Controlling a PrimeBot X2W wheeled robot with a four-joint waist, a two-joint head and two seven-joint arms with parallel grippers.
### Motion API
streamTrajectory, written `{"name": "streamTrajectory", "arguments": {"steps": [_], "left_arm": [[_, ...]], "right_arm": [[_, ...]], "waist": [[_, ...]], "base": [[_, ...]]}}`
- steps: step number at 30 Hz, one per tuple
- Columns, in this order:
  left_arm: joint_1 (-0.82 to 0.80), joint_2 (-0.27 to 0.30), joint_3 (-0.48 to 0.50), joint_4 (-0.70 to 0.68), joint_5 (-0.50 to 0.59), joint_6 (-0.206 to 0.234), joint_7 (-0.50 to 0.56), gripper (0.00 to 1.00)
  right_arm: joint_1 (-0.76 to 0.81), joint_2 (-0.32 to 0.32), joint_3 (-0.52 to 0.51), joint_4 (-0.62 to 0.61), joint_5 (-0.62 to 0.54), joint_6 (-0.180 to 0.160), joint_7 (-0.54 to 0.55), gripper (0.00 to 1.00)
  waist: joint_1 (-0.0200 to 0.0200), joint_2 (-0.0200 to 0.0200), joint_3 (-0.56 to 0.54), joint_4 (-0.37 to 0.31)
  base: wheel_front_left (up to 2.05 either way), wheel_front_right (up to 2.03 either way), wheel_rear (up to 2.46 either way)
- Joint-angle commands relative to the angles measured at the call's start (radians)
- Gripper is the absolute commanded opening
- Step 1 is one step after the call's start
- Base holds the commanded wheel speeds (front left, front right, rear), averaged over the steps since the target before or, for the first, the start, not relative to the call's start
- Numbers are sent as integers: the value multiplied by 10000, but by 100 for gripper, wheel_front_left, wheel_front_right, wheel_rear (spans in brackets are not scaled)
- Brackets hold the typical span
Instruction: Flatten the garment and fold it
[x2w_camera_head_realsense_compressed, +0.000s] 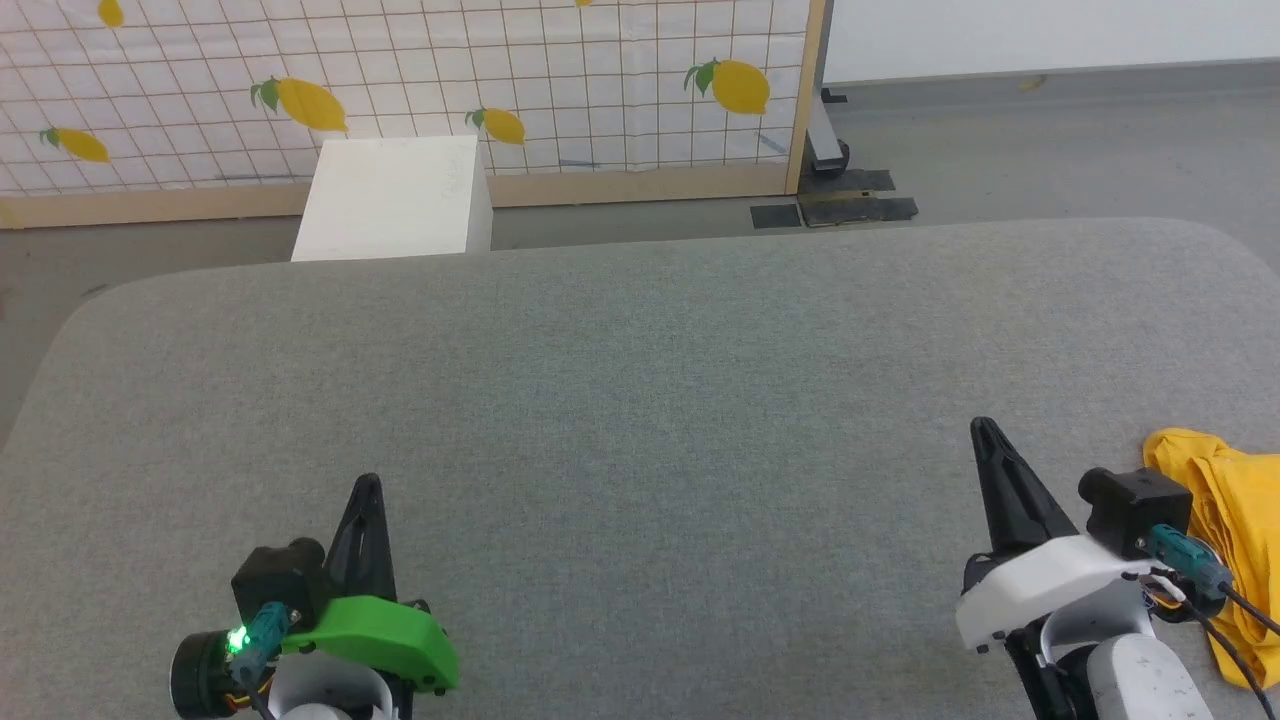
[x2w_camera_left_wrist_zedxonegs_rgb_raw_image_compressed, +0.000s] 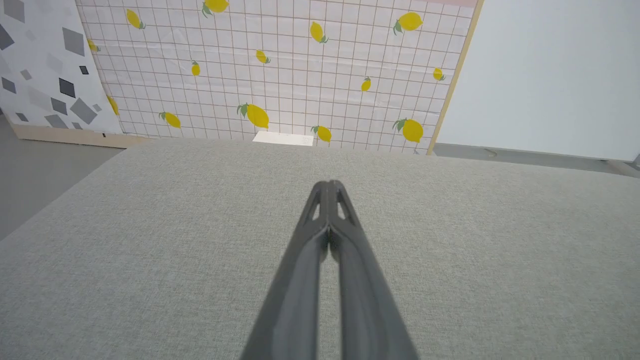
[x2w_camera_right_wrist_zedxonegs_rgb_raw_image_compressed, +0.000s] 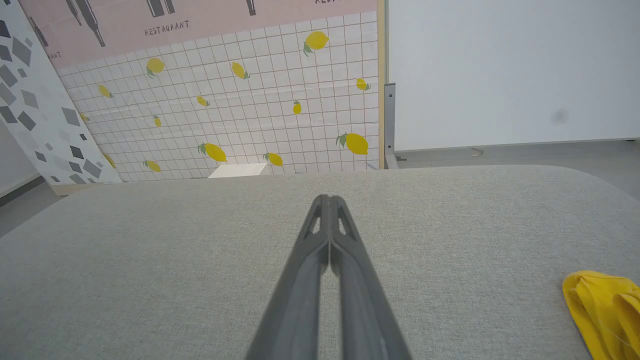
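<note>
The garment (x2w_camera_head_realsense_compressed: 1230, 520) is a crumpled heap of plain yellow cloth at the lower right edge of the grey table (x2w_camera_head_realsense_compressed: 640, 380); its print is hidden. In the right wrist view the garment (x2w_camera_right_wrist_zedxonegs_rgb_raw_image_compressed: 602, 310) lies to the right of the fingers. My right gripper (x2w_camera_head_realsense_compressed: 985, 430) is shut and empty, hovering just left of the heap without touching it; its fingertips (x2w_camera_right_wrist_zedxonegs_rgb_raw_image_compressed: 327, 200) meet. My left gripper (x2w_camera_head_realsense_compressed: 368, 485) sits at the lower left, far from the cloth, shut with nothing in it, and its closed fingertips (x2w_camera_left_wrist_zedxonegs_rgb_raw_image_compressed: 327, 186) point across bare fabric.
A white box (x2w_camera_head_realsense_compressed: 395, 200) stands on the floor beyond the table's far edge. Behind it is a lemon-print tiled panel (x2w_camera_head_realsense_compressed: 400, 90) with a wooden frame. Grey floor (x2w_camera_head_realsense_compressed: 1050, 150) spreads to the far right. The table's corners are rounded.
</note>
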Motion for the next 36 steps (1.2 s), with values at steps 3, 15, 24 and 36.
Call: {"name": "streamTrajectory", "arguments": {"steps": [3, 15, 24, 36], "left_arm": [[27, -34, 40, -89, 226, -54, 66, 0], [36, -55, 96, -229, 448, -122, 270, 0], [43, -72, 138, -336, 617, -174, 426, 0], [52, -93, 195, -477, 840, -243, 631, 0]], "right_arm": [[152, 5, 0, -156, -166, -4, 60, 0], [267, 7, -1, -414, -374, -5, 193, 0], [355, 8, -2, -611, -532, -6, 293, 0], [471, 10, -3, -871, -741, -7, 426, 0]], "waist": [[0, 0, 3, 12], [0, 0, 15, 57], [0, 0, 24, 91], [0, 0, 36, 135]], "base": [[0, 0, 0], [0, 0, 0], [0, 0, 0], [0, 0, 0]]}}
